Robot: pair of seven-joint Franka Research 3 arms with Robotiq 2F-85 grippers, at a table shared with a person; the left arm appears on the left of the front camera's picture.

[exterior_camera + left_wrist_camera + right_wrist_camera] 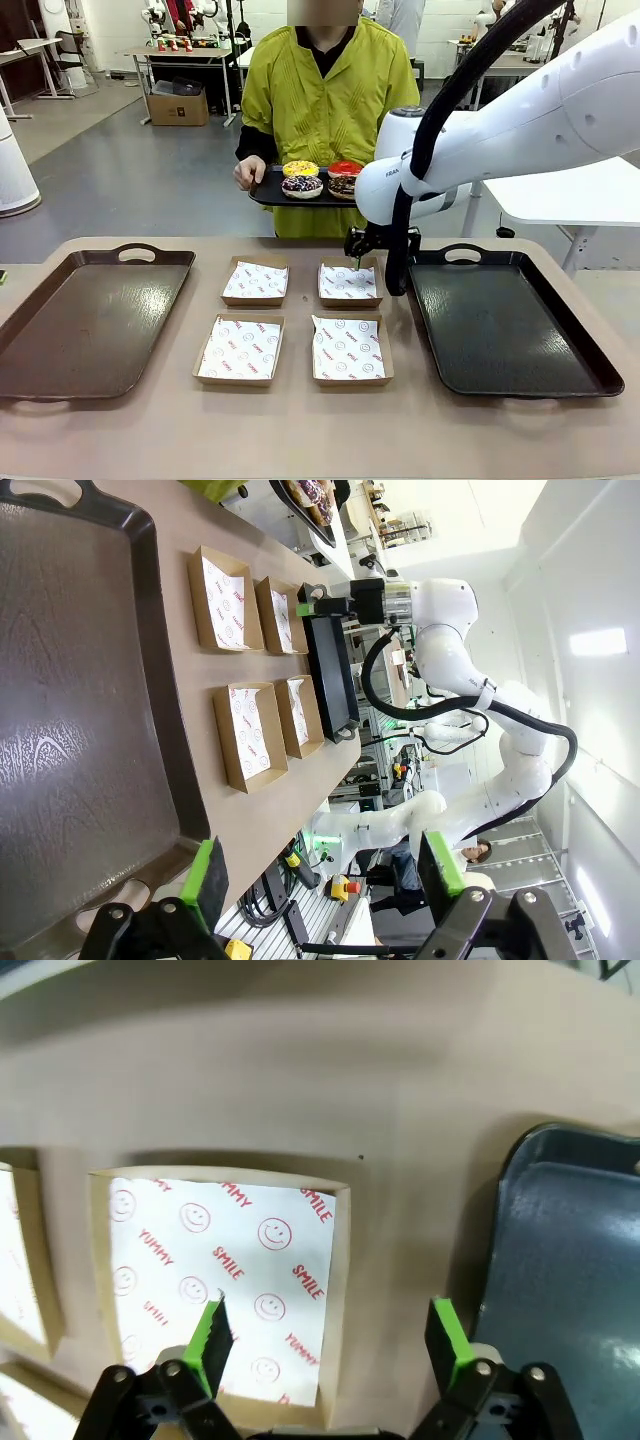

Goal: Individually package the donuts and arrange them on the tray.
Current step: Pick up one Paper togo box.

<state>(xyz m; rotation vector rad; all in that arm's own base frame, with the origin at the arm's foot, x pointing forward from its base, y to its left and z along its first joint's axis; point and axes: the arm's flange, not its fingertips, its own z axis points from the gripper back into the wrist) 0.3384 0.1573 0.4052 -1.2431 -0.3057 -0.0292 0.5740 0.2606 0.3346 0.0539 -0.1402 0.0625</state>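
Lying flat with holes upward, the four donuts (322, 178) sit two by two on a small black tray (262, 193) held by a person's hand (246, 172) beyond the far edge of the table (300, 430), behind the far right box (349, 283). Being round, they show no long axis. Yellow (300, 168) and red (345, 167) lie at the back, the chocolate ones (302, 186) in front.

Above that box hangs the right claw (330, 1325), fingers spread and empty. Its wrist view reads SMILE and YUMMY on the paper (220, 1260), mere red specks from the front. Well left of the box, the left claw (322, 872) gapes empty over the edge of the large left tray (70, 730).
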